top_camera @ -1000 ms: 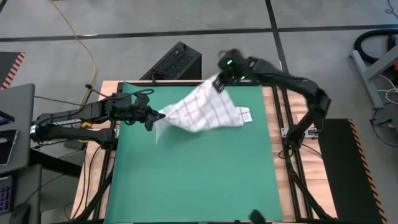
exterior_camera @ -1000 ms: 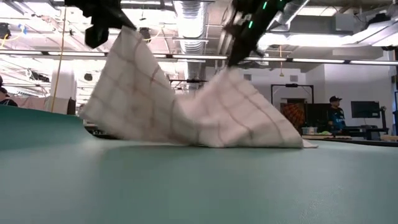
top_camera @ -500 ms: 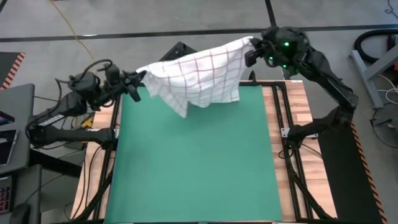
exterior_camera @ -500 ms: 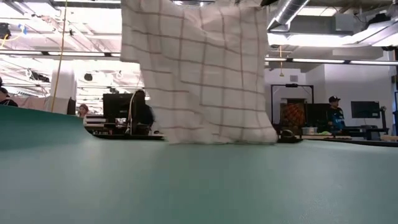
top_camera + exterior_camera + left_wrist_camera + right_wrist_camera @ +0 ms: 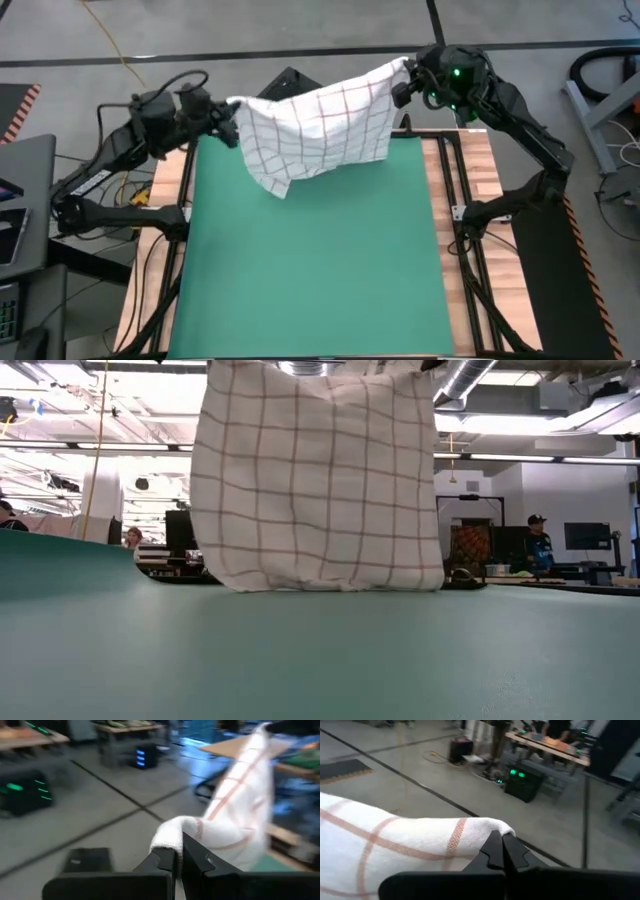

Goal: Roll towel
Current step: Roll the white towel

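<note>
My left gripper [image 5: 232,120] and right gripper [image 5: 402,82] are each clamped on a top corner of the towel [image 5: 315,125], which hangs stretched between them above the far edge of the green mat [image 5: 310,260]. The low view alone shows the hem just meeting the mat. Half a second ago the cloth hung narrower, its left side bunched; it is flatter now.

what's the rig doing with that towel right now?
Both arms hold the checked towel up by its top corners, stretched between them over the far end of the green mat. The left hand and right hand are each shut on a corner. The towel hangs flat, its bottom edge at the mat. No rolling yet.
</note>
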Robot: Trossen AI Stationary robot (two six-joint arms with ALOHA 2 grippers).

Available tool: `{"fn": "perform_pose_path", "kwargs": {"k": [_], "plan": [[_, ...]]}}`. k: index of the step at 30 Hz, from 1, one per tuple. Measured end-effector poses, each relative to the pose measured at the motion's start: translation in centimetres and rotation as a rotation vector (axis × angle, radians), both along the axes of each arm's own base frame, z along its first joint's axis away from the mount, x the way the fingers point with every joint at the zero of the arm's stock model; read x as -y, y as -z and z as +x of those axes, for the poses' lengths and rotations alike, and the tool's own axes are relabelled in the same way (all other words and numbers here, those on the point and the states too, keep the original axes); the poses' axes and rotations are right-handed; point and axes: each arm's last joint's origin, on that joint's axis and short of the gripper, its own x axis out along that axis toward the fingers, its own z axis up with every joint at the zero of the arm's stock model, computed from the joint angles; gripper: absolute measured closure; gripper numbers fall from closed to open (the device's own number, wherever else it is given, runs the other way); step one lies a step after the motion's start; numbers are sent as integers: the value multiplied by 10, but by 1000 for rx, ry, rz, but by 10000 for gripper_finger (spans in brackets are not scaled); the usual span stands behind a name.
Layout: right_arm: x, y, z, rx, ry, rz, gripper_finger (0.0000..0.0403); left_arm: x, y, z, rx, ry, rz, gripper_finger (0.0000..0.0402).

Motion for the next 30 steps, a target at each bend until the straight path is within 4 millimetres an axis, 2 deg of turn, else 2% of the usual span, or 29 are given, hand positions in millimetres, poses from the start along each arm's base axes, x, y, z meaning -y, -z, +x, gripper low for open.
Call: {"fn": "perform_pose_path", "kwargs": {"k": [6,10,14,18,21,24,27,30], "plan": [[39,9,5,-88,73,-32,403,-41,6,21,-195,-102,162,401],[66,9,8,-107,123,-124,403,-74,6,39,-350,-153,398,402],[66,-11,3,-105,135,-240,403,-90,-7,48,-417,-227,637,402],[49,-34,-5,-105,115,-294,403,-83,-34,44,-409,-256,756,401],[29,-53,-15,-78,89,-325,403,-67,-54,39,-388,-237,792,402],[3,-67,-29,-24,41,-302,403,-47,-66,31,-335,-161,739,401],[-16,-60,-33,-51,-36,-190,403,-28,-61,27,-315,19,598,401],[-32,-40,-31,-103,-126,10,403,-13,-39,27,-366,225,388,401]]}}
